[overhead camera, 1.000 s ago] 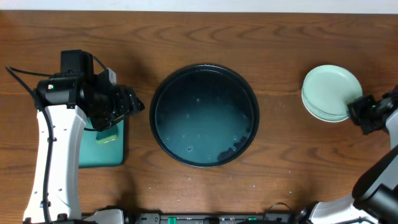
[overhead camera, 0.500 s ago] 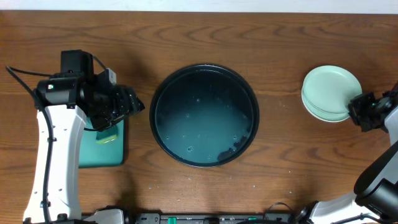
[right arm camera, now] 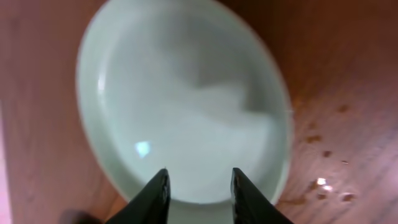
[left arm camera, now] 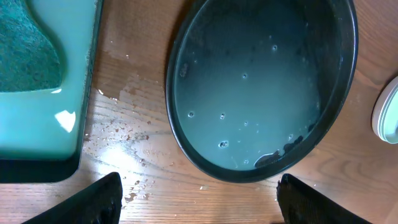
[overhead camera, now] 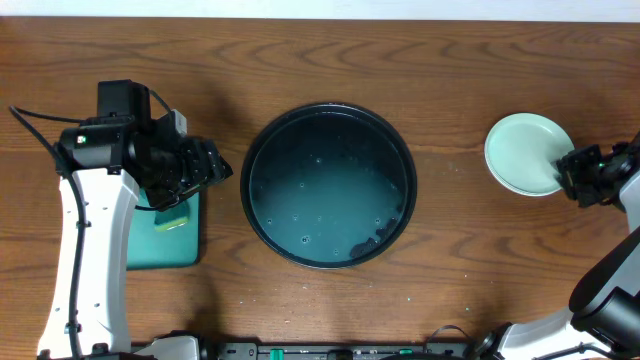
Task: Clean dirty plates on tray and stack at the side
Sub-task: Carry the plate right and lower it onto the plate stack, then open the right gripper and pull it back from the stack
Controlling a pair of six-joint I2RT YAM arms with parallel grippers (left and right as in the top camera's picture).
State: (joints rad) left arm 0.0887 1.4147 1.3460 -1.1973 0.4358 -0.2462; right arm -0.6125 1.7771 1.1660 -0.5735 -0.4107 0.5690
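The black tray (overhead camera: pixel 328 108) sits mid-table holding only cloudy water and specks, with no plates on it; the left wrist view shows its rim (left arm camera: pixel 249 175) too. The plates (overhead camera: pixel 522 150) lie in a stack on the wood at the right. A mint-green one (right arm camera: pixel 186 106) is on top and hides what is beneath. My right gripper (overhead camera: pixel 570 172) is at the stack's right edge. Its fingers (right arm camera: pixel 200 171) are parted over the top plate's rim and hold nothing. My left gripper (overhead camera: pixel 215 165) hovers wide open (left arm camera: pixel 199 180) over bare wood between the sponge tray and the black tray.
A rectangular teal tray (overhead camera: pixel 165 250) with a sponge (left arm camera: pixel 25 56) lies at the left under my left arm. Water drops and crumbs spot the wood near it (left arm camera: pixel 124 134). The stack's edge (left arm camera: pixel 388 118) shows at the right of the left wrist view.
My right gripper's fingers have parted and let go of the top plate, which now sits flush on the stack instead of offset. The left arm has not moved.
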